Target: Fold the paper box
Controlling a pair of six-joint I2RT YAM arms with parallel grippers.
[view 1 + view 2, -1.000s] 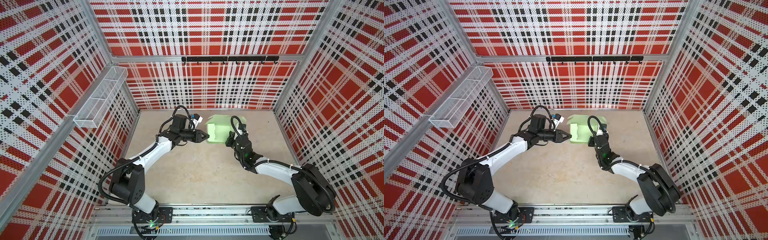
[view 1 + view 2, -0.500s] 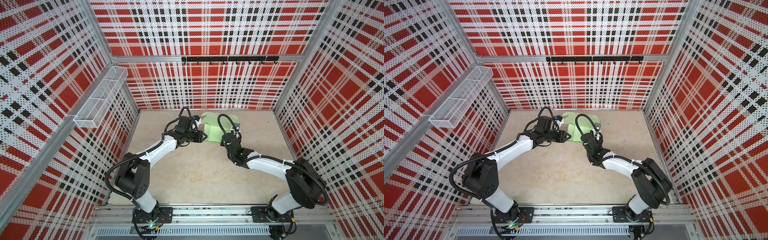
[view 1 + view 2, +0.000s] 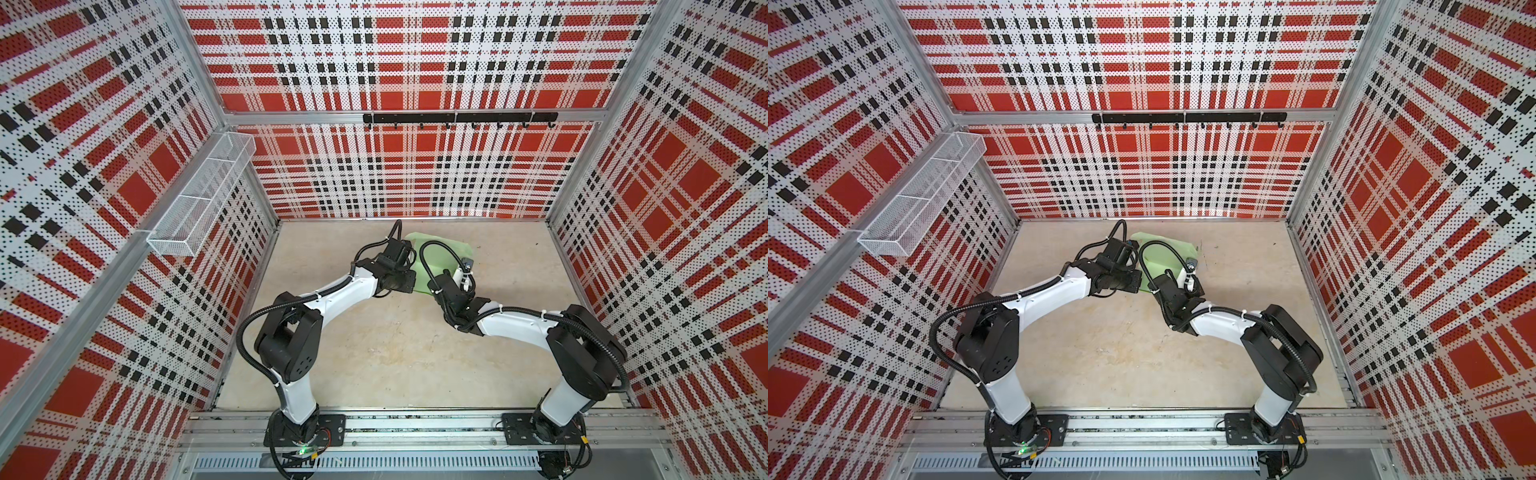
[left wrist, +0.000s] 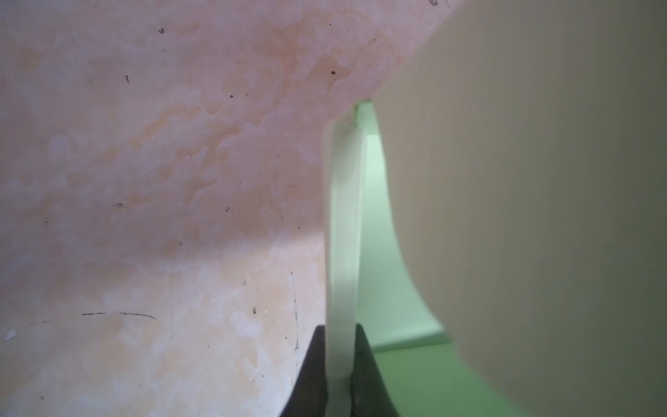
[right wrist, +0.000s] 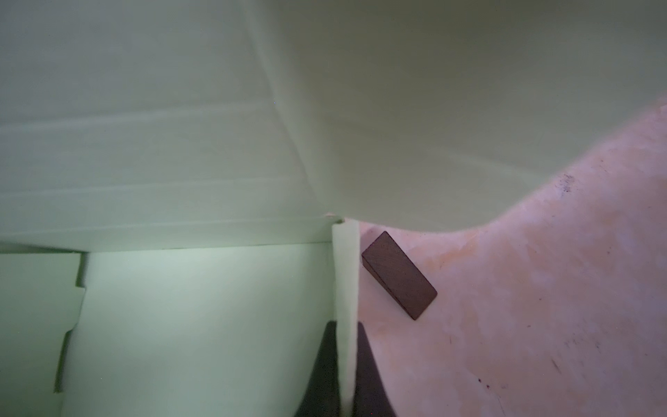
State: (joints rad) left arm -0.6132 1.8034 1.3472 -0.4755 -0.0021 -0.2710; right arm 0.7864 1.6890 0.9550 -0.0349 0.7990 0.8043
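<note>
Checked walls (image 3: 415, 62) in red, black and white, full of tiny holes. White wire basket (image 3: 199, 203) up on the side wall. Black hook bar (image 3: 457, 118) on the back wall. Pale, spotty table (image 3: 395, 357) below.

- left gripper (image 4: 339, 334) was short of the paper box (image 3: 446, 254) with its fingers (image 4: 313, 364) apart; it has moved in to the box's left side
- fingers now pinched on a thin upright wall of the box
- right gripper (image 5: 347, 330) turned and came lower
- box dragged slightly left, its top flap now bowed over
</note>
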